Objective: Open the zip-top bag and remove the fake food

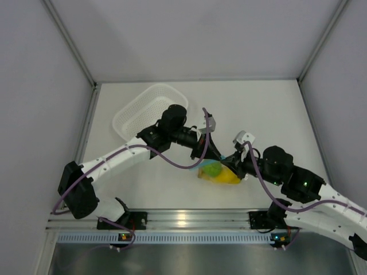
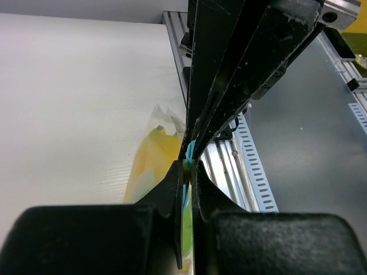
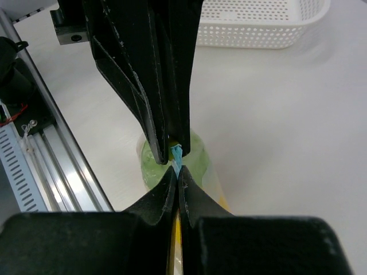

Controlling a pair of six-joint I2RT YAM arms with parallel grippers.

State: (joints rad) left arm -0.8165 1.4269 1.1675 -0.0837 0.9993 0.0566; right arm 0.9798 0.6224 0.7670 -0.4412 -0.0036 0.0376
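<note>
**DESK:** Which step of the job is pictured here?

**ARM:** The opening. My left claw (image 2: pixel 186 170) and my right claw (image 3: pixel 176 179) meet tip to tip above the worktop (image 1: pixel 275 114). Both are pressed together on the light blue zip strip (image 3: pixel 176 153) of the zip-top bag (image 1: pixel 221 173). Neither claw shows any gap beyond the thin plastic it pinches.

**DESK:** Where is the bag, and what is in it?

**ARM:** It sits below my 2 claws, near the front rail and between my arms. I cannot tell whether its bottom rests on the worktop. The fake food (image 1: pixel 228 177) is inside. A green ball-like fruit (image 3: pixel 198 163) shows just under the strip, and yellow fruit (image 2: pixel 153 154) shows through the crinkly film. As I read it, the seal is not yet parted and nothing has been removed.

**DESK:** What does the next move call for?

**ARM:** In my judgement, I should draw my 2 claws apart, each taking its own lip, so the strip peels open. That works only if each claw has a separate side, and the wrist views are too tight to settle it. If either claw has both lips, the bag will simply stretch or slip. The white perforated basket (image 1: pixel 150 109) stands well apart at the far left.
</note>
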